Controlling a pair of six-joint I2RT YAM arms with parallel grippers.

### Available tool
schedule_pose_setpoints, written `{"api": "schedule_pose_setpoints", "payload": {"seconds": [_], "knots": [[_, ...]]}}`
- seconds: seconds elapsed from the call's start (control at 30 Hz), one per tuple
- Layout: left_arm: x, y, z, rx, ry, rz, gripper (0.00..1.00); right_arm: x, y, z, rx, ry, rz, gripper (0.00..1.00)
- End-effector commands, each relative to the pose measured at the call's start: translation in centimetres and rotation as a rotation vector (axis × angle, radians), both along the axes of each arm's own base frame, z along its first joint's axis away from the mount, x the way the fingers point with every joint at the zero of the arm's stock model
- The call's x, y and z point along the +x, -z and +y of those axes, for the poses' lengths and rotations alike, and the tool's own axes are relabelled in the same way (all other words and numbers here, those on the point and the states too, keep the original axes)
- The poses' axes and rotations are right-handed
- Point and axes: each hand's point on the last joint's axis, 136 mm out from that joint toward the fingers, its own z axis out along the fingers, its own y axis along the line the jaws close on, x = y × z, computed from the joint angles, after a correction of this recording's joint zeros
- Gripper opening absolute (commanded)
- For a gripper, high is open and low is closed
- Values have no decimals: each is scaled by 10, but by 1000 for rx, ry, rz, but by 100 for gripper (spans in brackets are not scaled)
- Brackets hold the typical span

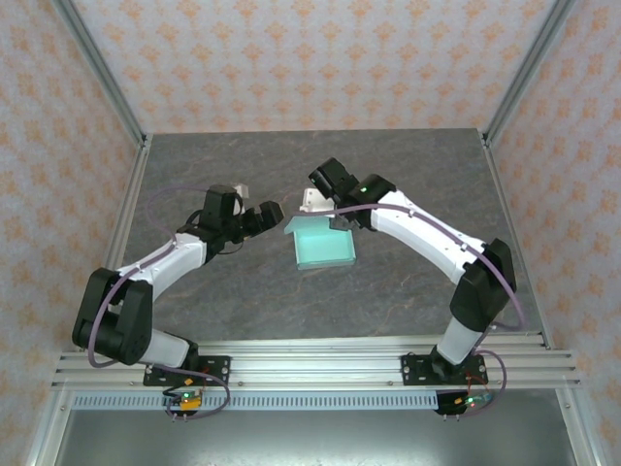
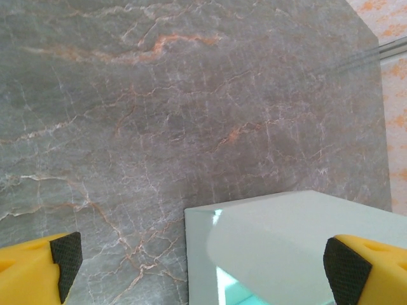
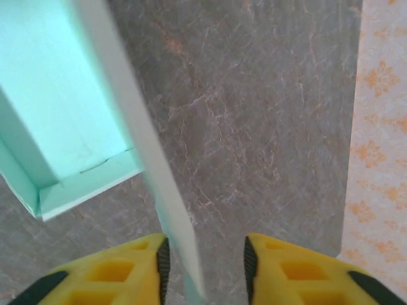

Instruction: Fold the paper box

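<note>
1. Right end effector [image 3: 206, 260] is standing slightly spread, and a thin raised flap of the paper box [image 1: 325, 245] is passing between its two yellow fingers [image 3: 127, 273]. The flap is lying against the finger at the left of the wrist view and is staying apart from the other one, so nothing is being pinched.
2. The right arm is reaching from its base forward and toward the middle, with the elbow bent. Its wrist is hanging over the far edge of the box.
3. The left end effector [image 2: 203, 267] is holding its fingers spread wide. A pale corner of the box is showing low between them in its wrist view, without touching either pad.
4. The left arm is bending at the elbow and stretching toward the middle, and its end effector is pointing at the left side of the box, just beside it.
5. The mint-green box is lying on the grey marbled surface [image 1: 408, 175], near the centre, between both end effectors.
</note>
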Motion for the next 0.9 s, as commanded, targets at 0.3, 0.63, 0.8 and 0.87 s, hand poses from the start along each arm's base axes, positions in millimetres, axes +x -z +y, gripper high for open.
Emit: {"api": "schedule_pose_setpoints", "payload": {"seconds": [0.3,0.63,0.8,0.87], "knots": [[-23,-46,5,-21,31,-95,99,-6,-54,-49,736,296,65,69],[-44,-67,-28,304,273,-237,99,10,7,-41,917,357,297,74],[-24,-49,-35,425,284,-185,96,28,21,-35,901,370,329,71],[-17,-44,-35,445,281,-168,92,32,25,-32,903,371,353,69]]}}
